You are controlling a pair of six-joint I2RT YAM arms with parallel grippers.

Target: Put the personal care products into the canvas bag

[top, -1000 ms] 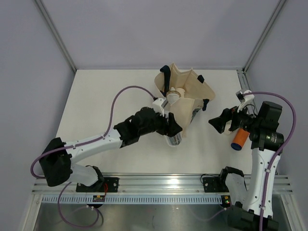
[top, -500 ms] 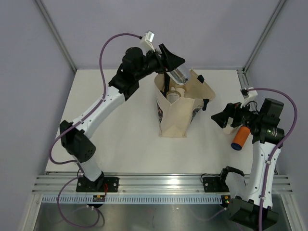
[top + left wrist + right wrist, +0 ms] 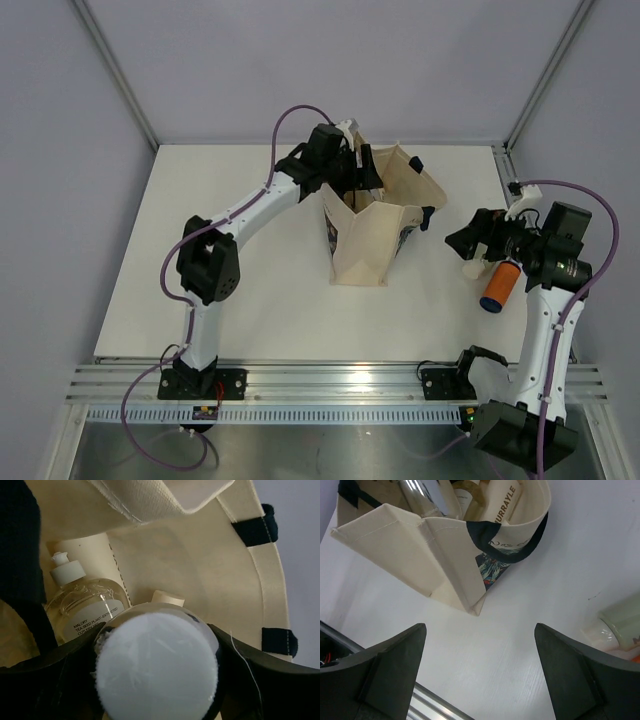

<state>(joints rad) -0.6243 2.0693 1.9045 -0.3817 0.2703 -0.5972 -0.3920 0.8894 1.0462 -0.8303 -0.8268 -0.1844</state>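
The canvas bag [image 3: 375, 235] stands upright at the table's back middle, its mouth open. My left gripper [image 3: 352, 182] reaches down into the mouth and is shut on the clear silver-capped bottle [image 3: 157, 662], whose round pale base faces the left wrist camera. Below it inside the bag lie a clear bottle with a white pump cap [image 3: 82, 605], a cream tube [image 3: 85, 547] and a cream cap [image 3: 167, 598]. My right gripper [image 3: 462, 243] is open and empty [image 3: 479, 645], right of the bag [image 3: 445, 555]. An orange dark-capped bottle [image 3: 497, 285] and a pale green bottle [image 3: 620, 617] lie on the table below it.
The right wrist view shows a white lettered tube [image 3: 502, 502] and the silver bottle [image 3: 420, 495] inside the bag mouth. The metal rail [image 3: 330, 385] runs along the near table edge. Walls close the back and sides.
My left arm has swung the clear bottle from in front of the bag up over it and then lowered it into the mouth. The right arm has barely shifted.
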